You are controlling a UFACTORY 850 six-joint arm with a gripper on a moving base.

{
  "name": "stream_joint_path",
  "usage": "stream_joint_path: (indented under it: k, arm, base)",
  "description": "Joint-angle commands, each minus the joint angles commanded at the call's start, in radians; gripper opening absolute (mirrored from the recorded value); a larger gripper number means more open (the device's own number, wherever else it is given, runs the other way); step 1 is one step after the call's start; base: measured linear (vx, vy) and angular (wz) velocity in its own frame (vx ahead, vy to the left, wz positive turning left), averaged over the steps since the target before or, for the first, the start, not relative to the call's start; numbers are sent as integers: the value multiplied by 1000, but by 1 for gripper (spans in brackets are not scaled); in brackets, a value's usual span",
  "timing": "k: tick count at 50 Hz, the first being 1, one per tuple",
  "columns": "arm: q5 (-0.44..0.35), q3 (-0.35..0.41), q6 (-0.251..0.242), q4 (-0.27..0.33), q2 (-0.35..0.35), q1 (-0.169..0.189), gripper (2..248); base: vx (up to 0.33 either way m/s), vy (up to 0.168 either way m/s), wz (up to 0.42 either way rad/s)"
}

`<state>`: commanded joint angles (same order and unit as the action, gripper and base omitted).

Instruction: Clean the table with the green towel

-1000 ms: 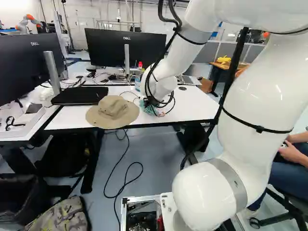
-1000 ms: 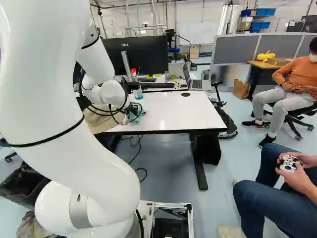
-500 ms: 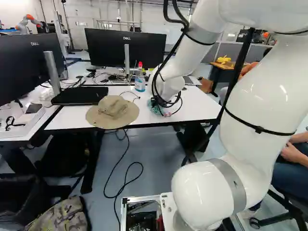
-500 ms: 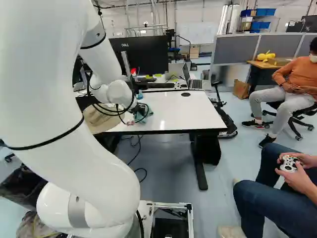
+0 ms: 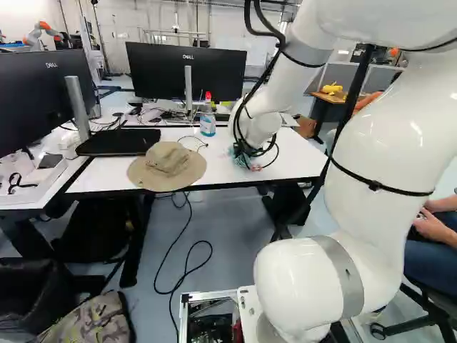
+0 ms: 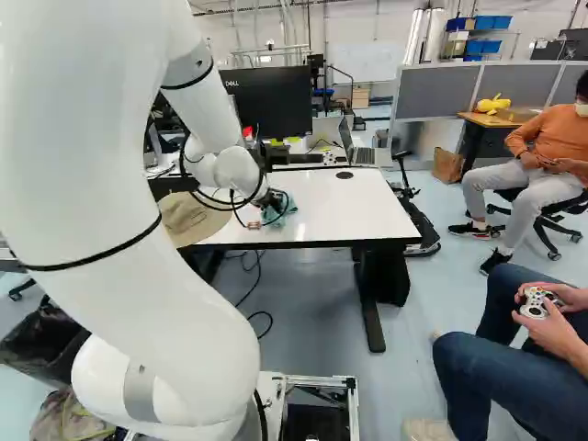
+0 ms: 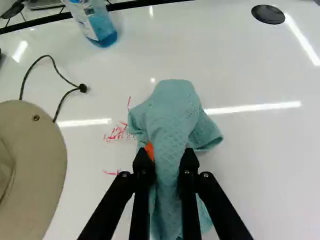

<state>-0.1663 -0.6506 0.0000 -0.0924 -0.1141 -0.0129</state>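
At the table's near part, the gripper (image 6: 274,204) is low over the white table (image 6: 354,202) in the right base view, holding the green towel (image 6: 288,209). In the wrist view the gripper (image 7: 167,160) has both fingers pressed on the towel (image 7: 172,112) from two sides; the cloth bulges ahead of them and lies on the tabletop (image 7: 250,165). Red marks (image 7: 118,132) show on the surface beside the towel, on the side toward the hat. The cloth hides what lies under it.
A tan hat (image 5: 168,166) lies by the table's front edge, its cord stretching over the tabletop. A bottle of blue liquid (image 5: 208,118) stands farther back. Monitors (image 5: 187,71) and a laptop (image 6: 360,152) are behind. Someone holding a controller (image 6: 538,301) sits at the right.
My arm has swung rightward over the table, carrying the towel away from the hat and uncovering the bottle in the left base view. The base has not moved.
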Motion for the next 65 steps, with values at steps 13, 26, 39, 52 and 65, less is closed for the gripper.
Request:
stream_joint_path:
  k: [13, 26, 39, 52, 65]
  arm:
    - [0, -65, 0, 0, -58, 11, 62]
    - [0, -132, 0, 0, -116, 6, 62]
    - [0, -191, 0, 0, -165, -18, 62]
    - [0, -225, 0, 0, -193, -54, 62]
    - [0, -237, 0, 0, -203, -94, 62]
  base:
    - [0, 0, 0]
    - [0, 0, 0]
    - [0, 0, 0]
    - [0, 0, 0]
    - [0, 0, 0]
